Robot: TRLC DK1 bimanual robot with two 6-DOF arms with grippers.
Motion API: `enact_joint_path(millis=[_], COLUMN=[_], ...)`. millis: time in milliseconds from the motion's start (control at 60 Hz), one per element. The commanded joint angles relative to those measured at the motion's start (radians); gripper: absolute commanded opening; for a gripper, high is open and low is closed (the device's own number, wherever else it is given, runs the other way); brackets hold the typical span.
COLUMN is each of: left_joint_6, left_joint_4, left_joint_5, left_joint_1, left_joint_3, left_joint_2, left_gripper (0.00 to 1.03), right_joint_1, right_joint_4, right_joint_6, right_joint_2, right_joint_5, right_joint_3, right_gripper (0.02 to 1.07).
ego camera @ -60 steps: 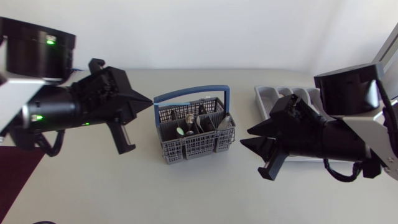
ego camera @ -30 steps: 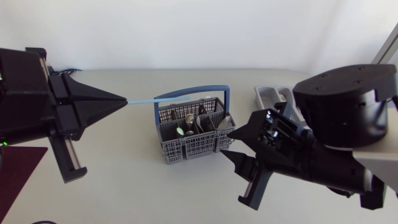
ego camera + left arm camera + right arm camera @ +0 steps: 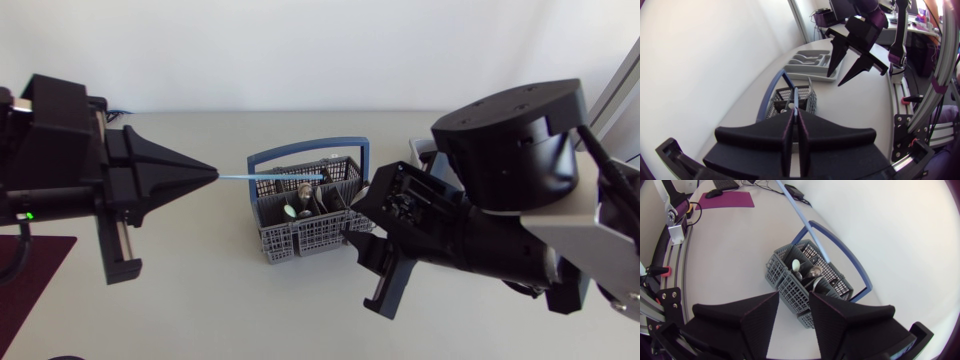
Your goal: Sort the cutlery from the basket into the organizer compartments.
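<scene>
My left gripper (image 3: 212,174) is shut on the end of a thin light-blue utensil (image 3: 270,178), held level with its far end over the grey basket (image 3: 310,225). The left wrist view has that utensil (image 3: 795,97) pinched between the closed fingers (image 3: 795,114), pointing at the basket (image 3: 782,102). Spoons (image 3: 300,192) stand in the basket's compartments. My right gripper (image 3: 350,220) hangs open at the basket's right side, holding nothing. In the right wrist view its spread fingers (image 3: 792,315) frame the basket (image 3: 790,287), with the blue utensil (image 3: 799,216) above. The organizer (image 3: 810,60) lies to the right of the basket.
The basket has a tall blue handle (image 3: 305,148) arching over it. My right arm hides most of the organizer (image 3: 420,150) in the head view. A dark red mat (image 3: 30,290) lies at the table's left front corner.
My right arm has swung from the organizer side to the basket. The left arm has turned, and the blue utensil in it has dipped toward the basket.
</scene>
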Motion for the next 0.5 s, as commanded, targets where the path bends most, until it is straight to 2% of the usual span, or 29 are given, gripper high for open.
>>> enact_joint_path(millis=[0,283,483], left_joint_6=[-0.056,-0.124,-0.164], left_joint_4=[-0.006,-0.073,-0.121], left_joint_5=[0.060,0.270,0.357], left_joint_1=[0.011,0.071,0.092], left_joint_3=[-0.004,0.066,0.124], left_joint_2=[0.066,0.242,0.318], left_gripper=[0.03,0.03,0.03], right_joint_1=[0.011,0.020,0.022], right_joint_4=[0.018,0.068,0.108], right_joint_6=[-0.028,-0.073,-0.085], right_joint_2=[0.036,0.132,0.211], right_joint_5=[0.002,-0.003,-0.024], right_joint_3=[0.024,0.047,0.073], right_gripper=[0.49,0.49,0.49])
